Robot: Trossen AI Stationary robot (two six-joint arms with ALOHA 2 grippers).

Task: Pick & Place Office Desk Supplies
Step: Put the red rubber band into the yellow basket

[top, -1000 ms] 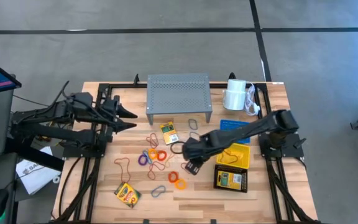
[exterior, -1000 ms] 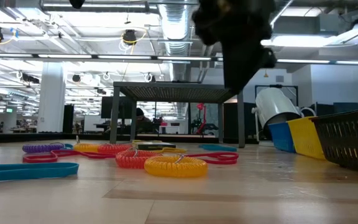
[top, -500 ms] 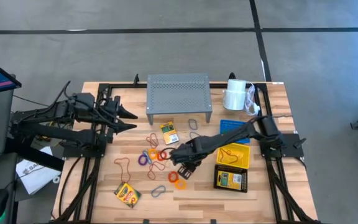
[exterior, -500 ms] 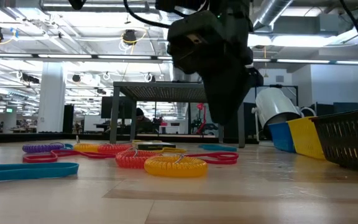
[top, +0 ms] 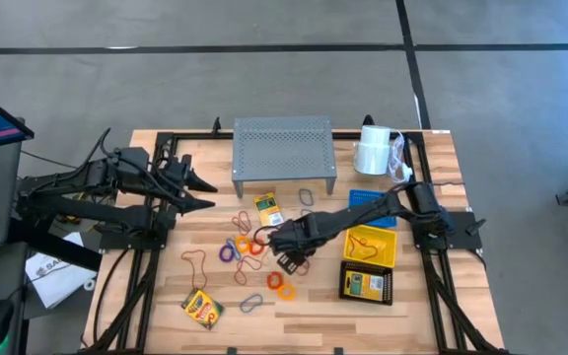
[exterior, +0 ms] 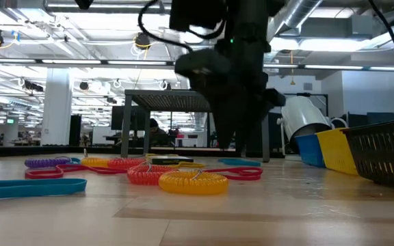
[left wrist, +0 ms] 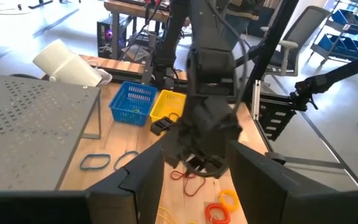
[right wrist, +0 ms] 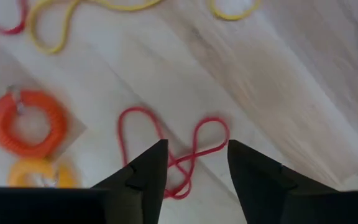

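Since a second ago the right end effector (top: 290, 258) has swung left over the worktop (top: 146, 296), now hovering spread apart above a twisted red loop (right wrist: 173, 149). Left end effector (top: 203, 190) waits far left, parted. Three baskets: blue (top: 368, 200), yellow (top: 375, 245), black (top: 366, 284). Three crayon boxes (top: 202, 308) visible.

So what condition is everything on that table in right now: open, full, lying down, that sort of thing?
Right gripper: open, over a red loop lying twisted on the wood.
Left gripper: open, empty, waiting at the table's left.
Yellow basket: upright, a loop inside.
Blue basket: upright, looks empty.
Black basket: holds a crayon box.
Paper roll: on its side.
Metal shelf: standing.
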